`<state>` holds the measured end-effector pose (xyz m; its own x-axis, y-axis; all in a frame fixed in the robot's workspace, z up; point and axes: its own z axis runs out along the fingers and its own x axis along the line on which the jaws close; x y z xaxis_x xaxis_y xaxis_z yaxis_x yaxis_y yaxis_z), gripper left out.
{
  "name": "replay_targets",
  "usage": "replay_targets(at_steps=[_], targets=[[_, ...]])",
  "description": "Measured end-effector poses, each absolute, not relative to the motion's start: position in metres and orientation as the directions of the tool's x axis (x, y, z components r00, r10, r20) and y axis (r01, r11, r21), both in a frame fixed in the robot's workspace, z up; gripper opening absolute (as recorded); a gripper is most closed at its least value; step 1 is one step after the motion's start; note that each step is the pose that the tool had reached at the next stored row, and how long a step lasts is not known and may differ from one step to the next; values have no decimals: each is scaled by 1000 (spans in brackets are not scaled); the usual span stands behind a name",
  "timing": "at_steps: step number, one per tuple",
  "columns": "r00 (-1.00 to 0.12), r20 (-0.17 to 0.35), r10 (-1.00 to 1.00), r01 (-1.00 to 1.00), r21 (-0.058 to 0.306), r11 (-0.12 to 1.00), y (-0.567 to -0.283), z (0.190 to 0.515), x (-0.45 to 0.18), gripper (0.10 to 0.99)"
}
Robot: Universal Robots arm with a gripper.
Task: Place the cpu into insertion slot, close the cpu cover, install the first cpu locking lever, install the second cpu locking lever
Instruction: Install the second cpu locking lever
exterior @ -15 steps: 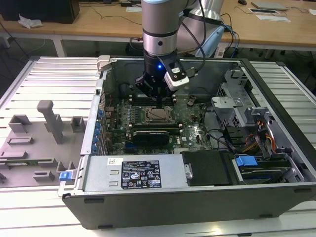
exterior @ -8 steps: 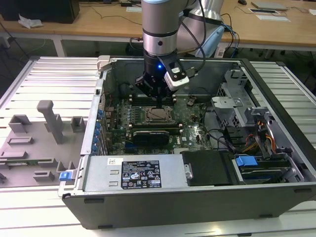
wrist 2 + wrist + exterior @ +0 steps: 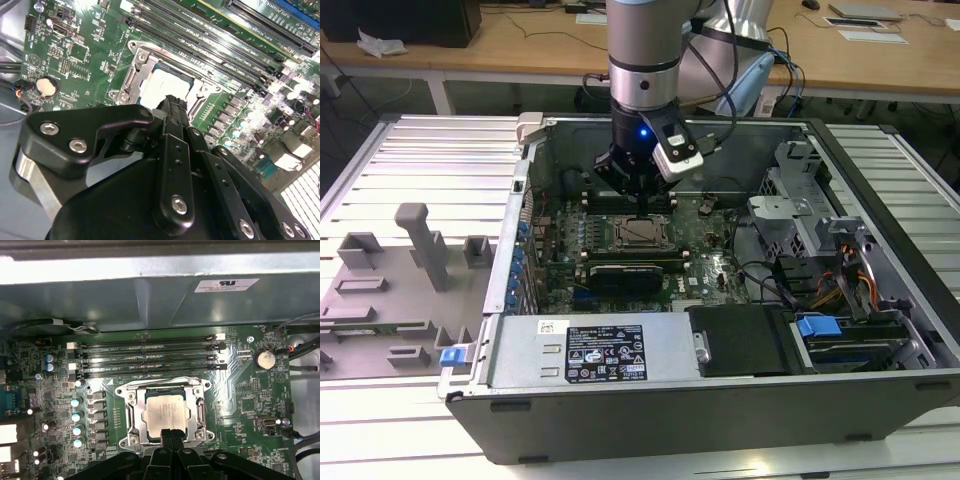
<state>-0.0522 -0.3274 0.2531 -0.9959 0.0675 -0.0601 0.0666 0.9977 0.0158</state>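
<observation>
The cpu [image 3: 167, 412] sits flat in the insertion slot [image 3: 131, 412], silver-grey top up, square to the socket, also seen in the second wrist view [image 3: 161, 85] and the exterior view [image 3: 640, 233]. The cpu cover [image 3: 165, 389] lies closed down around it, a metal frame with the chip showing through its window; screws at the corners. The gripper [image 3: 171, 433] is right at the near edge of the socket, jaws pressed together with no gap visible between the tips, nothing held between them; the tips are at the cover's edge, and contact cannot be confirmed. In the second wrist view the gripper [image 3: 172, 102] tips overlap the chip's edge. Just beside the socket run four long black memory slots [image 3: 150, 356], parallel, empty. A coin battery [image 3: 264, 359] sits well apart on the green motherboard [image 3: 240, 405]. A row of capacitors [image 3: 76, 422] stands on the other side of the socket. In the exterior view the gripper [image 3: 638, 205] reaches straight down into the open computer case [image 3: 720, 400], which lies on its side on the desk [image 3: 410, 165]. A grey fixture block [image 3: 415, 245] stands on the desk at the exterior view's left, apart from the case.
</observation>
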Motion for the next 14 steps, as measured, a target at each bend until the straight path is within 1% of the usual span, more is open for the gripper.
replay_targets(at_steps=[2,6,14], targets=[[-996,-60,67,67,16,998,-327,261,-52,106],[-996,-60,67,66,16,998,-330,262,-52,106],[-996,-60,68,67,17,998,-351,260,-55,106]])
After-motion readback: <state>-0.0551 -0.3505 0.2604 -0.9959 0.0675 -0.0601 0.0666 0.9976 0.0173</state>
